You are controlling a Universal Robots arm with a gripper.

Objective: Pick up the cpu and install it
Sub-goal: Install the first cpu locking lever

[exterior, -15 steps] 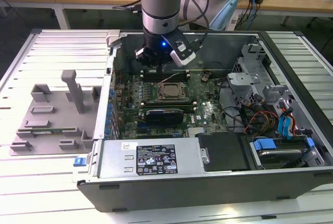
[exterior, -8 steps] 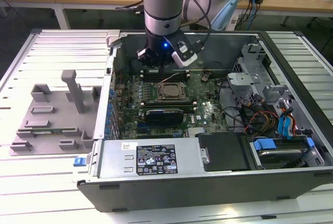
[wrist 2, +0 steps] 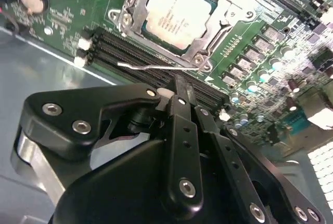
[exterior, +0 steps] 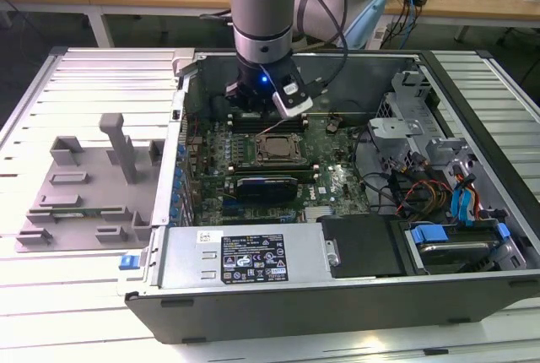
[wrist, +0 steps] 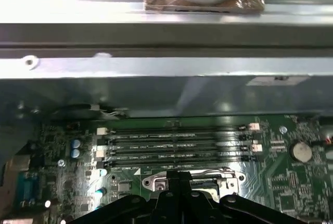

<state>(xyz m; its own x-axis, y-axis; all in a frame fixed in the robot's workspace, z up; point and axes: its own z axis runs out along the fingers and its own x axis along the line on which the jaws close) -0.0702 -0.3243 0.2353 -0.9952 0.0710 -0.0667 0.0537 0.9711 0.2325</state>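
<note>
Starting at the exterior view's left, a grey fixture tray [exterior: 84, 186] lies on the white slatted bench [exterior: 51, 312], just beside the open computer case [exterior: 337, 295]. Inside the case, a metal box with a label [exterior: 245, 257] runs along the near wall, and the green motherboard [exterior: 337, 181] fills the floor behind it. The arm comes down into the case from the far side, and its tool [exterior: 263, 97] hangs over the black memory slots [wrist: 177, 143], near the far wall.

Just beside those slots, the cpu [wrist 2: 179, 13] sits flat in its socket, silvery top upward, ringed by the metal socket frame [wrist 2: 130, 5]. A thin wire lever [wrist 2: 151, 66] lies between the frame and the slots. The tool is apart from the cpu and does not touch it. Its fingers appear drawn together in both wrist views, with nothing held between them.

Farther toward the exterior view's right, loose cables [exterior: 405, 190] and blue-latched drive bays [exterior: 456, 236] crowd the case.
</note>
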